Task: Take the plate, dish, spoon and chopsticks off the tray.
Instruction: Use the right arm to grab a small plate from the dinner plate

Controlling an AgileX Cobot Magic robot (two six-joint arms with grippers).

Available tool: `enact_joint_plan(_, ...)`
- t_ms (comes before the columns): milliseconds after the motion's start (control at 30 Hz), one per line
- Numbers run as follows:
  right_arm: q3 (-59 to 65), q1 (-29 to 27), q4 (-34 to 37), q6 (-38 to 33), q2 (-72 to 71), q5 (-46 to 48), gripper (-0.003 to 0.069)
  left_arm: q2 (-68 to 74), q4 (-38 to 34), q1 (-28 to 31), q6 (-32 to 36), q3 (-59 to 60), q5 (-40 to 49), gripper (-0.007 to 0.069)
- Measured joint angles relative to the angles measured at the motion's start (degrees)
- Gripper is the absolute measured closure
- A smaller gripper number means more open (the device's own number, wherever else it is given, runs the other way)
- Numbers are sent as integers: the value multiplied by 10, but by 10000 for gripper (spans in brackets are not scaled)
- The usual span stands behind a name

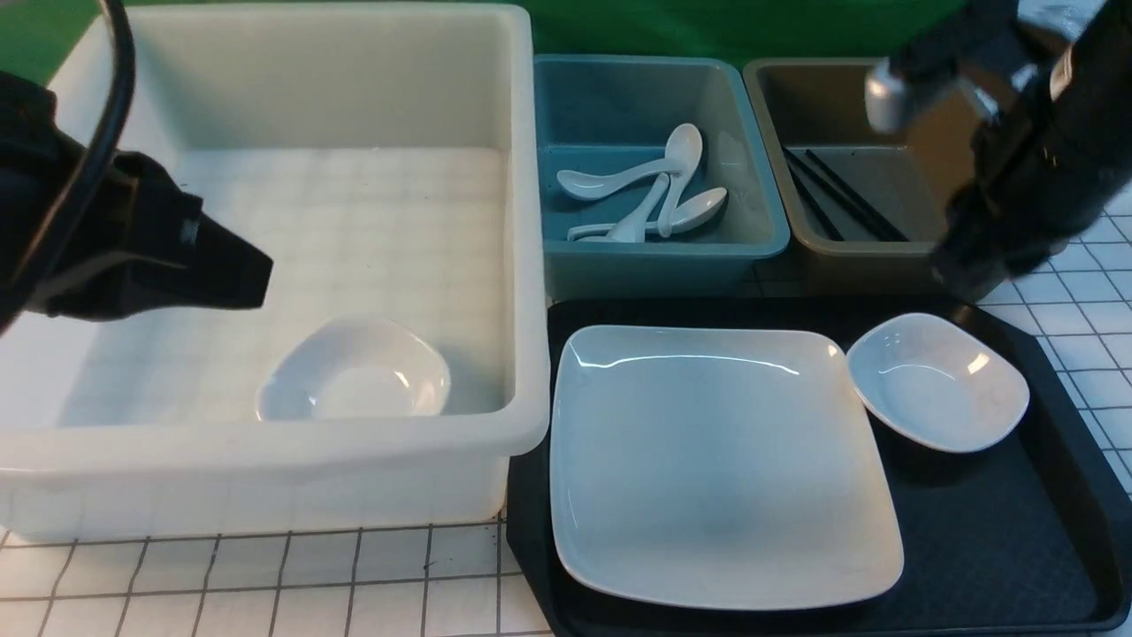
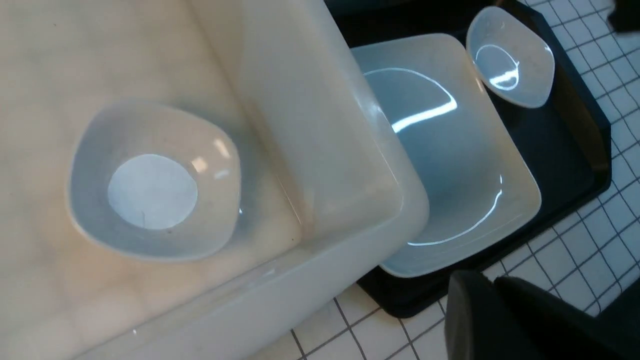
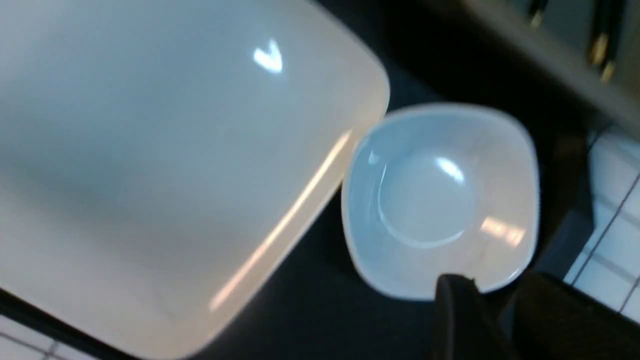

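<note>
Ana: Two white pieces lay on the black tray: the large square plate on its left part, and the small dish just beside the plate's far right corner.

Ben: Were they touching?

Ana: Their rims met or nearly met; I could not tell which.

Ben: And the spoon and the chopsticks?

Ana: Several white soup spoons lay crossed in the blue bin behind the tray. The black chopsticks lay in the brown bin to its right, and their gold bands showed in the right wrist view.

Ben: How did the jaws stand?

Ana: The left gripper hung over the white tub with its jaws closed on nothing. A second small dish sat on the tub's floor, nearer the front wall. The right gripper was over the tray by the dish's rim, jaws apart with nothing between them. In the front view that arm was blurred, high above the tray's far right corner.

Ben: Was there any writing?

Ana: One small pale mark on the right arm's black housing, too small to read. The table was white with a dark grid.
</note>
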Motion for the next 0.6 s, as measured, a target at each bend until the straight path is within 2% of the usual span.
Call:
enact_joint_plan(133, 108, -8, -1, -28, 0, -80, 219, 0, 1, 0, 3, 0, -13, 641)
enact_joint_plan(233, 156, -5, -2, -73, 5, -140, 148, 1, 1, 0, 10, 0, -19, 641)
enact_joint_plan(333, 184, -3, -15, -94, 18, -177, 123, 8, 4, 0, 25, 0, -20, 641)
enact_joint_plan(600, 191, -3, -45, -102, 59, -245, 122, 37, 9, 0, 31, 0, -12, 641)
